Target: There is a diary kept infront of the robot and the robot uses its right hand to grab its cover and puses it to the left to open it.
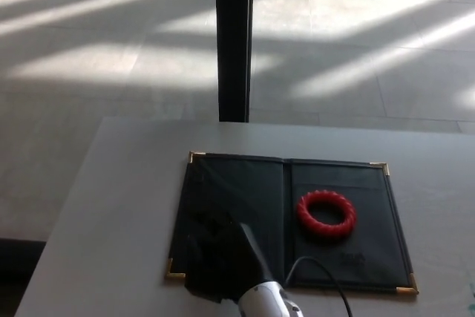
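Note:
The dark diary (pixel 245 191) lies wide open and flat on the grey table (pixel 119 206), with gold corner caps at its edges. A red ring (pixel 326 213) rests on its right inner page. My right hand (pixel 219 257) comes in from the bottom edge and lies low over the near part of the left cover. It is blurred, looks spread open, and holds nothing. Its silver wrist (pixel 263 304) and a black cable (pixel 326 276) show at the bottom. My left hand is out of sight.
A black pillar (pixel 234 38) stands just beyond the table's far edge. Sunlit tiled floor (pixel 356 50) lies behind and to the left of the table. The table's left edge runs diagonally down towards the bottom left corner.

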`<state>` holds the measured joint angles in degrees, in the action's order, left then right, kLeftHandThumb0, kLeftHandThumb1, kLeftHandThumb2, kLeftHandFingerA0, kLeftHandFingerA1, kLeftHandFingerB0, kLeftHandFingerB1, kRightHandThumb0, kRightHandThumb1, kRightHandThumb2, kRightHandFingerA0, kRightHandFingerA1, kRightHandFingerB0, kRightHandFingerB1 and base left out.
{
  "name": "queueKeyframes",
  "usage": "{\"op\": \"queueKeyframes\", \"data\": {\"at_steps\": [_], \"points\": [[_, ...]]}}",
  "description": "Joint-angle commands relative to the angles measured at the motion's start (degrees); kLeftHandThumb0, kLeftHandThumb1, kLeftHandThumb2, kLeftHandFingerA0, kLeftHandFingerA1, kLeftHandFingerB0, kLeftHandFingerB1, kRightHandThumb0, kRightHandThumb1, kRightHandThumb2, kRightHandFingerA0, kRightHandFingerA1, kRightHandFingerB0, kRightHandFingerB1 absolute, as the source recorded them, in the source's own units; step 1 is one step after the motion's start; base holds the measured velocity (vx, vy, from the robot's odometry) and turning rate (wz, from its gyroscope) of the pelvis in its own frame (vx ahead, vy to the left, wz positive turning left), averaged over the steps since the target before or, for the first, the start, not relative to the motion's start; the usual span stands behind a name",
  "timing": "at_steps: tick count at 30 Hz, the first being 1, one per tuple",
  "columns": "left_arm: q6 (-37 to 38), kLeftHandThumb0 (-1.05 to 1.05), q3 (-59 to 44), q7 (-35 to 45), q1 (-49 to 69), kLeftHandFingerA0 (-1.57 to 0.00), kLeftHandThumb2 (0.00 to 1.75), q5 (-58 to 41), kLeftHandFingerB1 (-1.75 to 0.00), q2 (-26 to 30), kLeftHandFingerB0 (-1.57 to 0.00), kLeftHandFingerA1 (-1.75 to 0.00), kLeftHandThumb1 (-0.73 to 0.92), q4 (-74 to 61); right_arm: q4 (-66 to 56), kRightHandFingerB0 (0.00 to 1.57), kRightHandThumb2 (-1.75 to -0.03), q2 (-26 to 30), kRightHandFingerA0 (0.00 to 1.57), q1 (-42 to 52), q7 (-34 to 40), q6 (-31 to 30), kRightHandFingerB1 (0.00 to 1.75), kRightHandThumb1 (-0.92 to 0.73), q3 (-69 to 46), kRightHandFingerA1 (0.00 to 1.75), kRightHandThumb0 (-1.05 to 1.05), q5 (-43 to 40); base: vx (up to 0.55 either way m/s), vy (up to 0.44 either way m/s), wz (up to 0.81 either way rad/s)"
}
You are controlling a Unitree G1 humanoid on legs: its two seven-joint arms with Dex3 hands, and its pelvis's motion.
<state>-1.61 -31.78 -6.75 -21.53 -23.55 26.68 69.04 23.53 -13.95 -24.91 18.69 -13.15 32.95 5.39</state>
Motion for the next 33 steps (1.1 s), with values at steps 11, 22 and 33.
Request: {"op": "queueKeyframes", "data": {"at_steps": [11, 22, 33], "points": [[-0.67, -1.05, 0.41, -0.86, 1.67, -0.64, 1.66, 0.93, -1.11, 0.12, -0.20, -1.41, 0.83, -0.70, -5.08, 0.05, -1.23, -1.68, 0.06, -4.07, -5.84, -11.05, 0.53, -0.67, -12.79, 0.55, -0.32, -0.97, 0.00, 0.000, 0.00], [-0.73, -1.05, -0.44, 0.43, 3.11, -0.44, 1.67, 0.50, -1.00, -0.28, 0.00, -1.29, 0.84, -0.86, -23.14, 0.25, -0.72, 5.00, 0.39, -10.64, -10.66, -19.85, 0.42, -0.91, -39.05, 0.50, -0.76, -15.94, 0.00, 0.000, 0.00], [-1.21, -1.05, -1.67, -1.10, 3.69, -0.52, 1.63, -0.07, -1.01, 0.29, -0.11, -1.32, 0.77, -0.03, -33.90, 0.27, -0.69, 19.97, 0.37, -6.13, -10.87, -26.07, 0.43, -0.92, -68.15, 0.50, -0.76, -28.10, 0.00, 0.000, 0.00]]}}
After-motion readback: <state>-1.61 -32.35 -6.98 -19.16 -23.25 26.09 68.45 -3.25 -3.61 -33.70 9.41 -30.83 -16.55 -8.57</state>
